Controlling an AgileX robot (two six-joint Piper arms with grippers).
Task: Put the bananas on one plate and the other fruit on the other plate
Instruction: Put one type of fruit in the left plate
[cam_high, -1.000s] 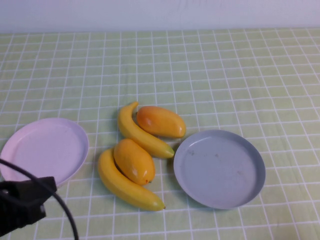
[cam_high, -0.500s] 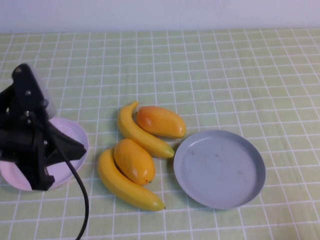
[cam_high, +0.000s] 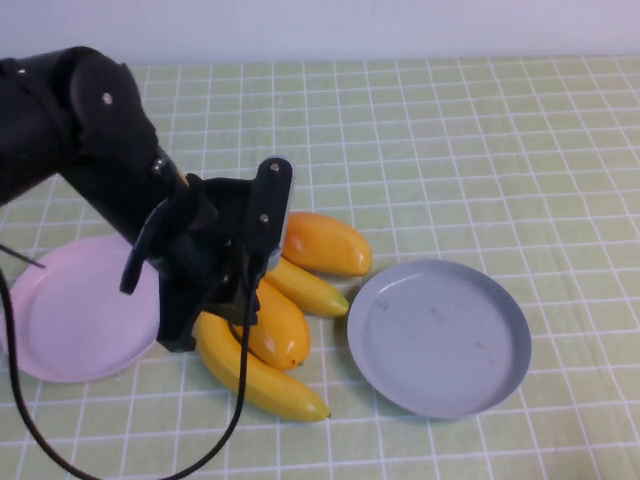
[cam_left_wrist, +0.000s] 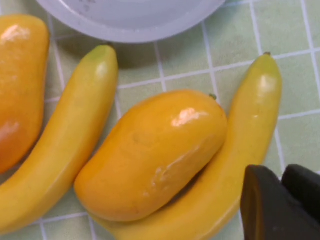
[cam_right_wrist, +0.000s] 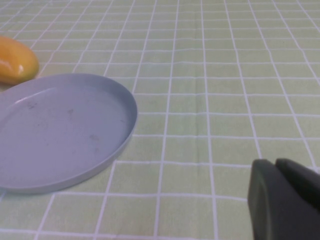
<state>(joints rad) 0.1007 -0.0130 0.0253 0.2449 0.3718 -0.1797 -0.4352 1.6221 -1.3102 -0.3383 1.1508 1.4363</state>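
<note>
My left gripper (cam_high: 195, 320) is empty and just starting to open, hovering low over the fruit pile, beside the near banana (cam_high: 262, 380); its fingers show close together in the left wrist view (cam_left_wrist: 282, 200). The near mango (cam_high: 278, 326) lies against that banana. The far banana (cam_high: 306, 288) and far mango (cam_high: 326, 243) lie behind. In the left wrist view the near mango (cam_left_wrist: 155, 155) sits between the two bananas (cam_left_wrist: 245, 145) (cam_left_wrist: 60, 155). The pink plate (cam_high: 60, 320) is left, the grey-blue plate (cam_high: 440, 335) right; both are empty. My right gripper (cam_right_wrist: 277, 195) is shut above the cloth, outside the high view.
A green checked cloth (cam_high: 450, 150) covers the table, with a white wall along the back. The left arm (cam_high: 90, 140) reaches across over the pink plate's far side. In the right wrist view the grey-blue plate (cam_right_wrist: 60, 130) and a mango (cam_right_wrist: 15, 65) show.
My left arm has swung from the near left corner, up over the pink plate, and across to the fruit pile. The fruit and plates have not moved.
</note>
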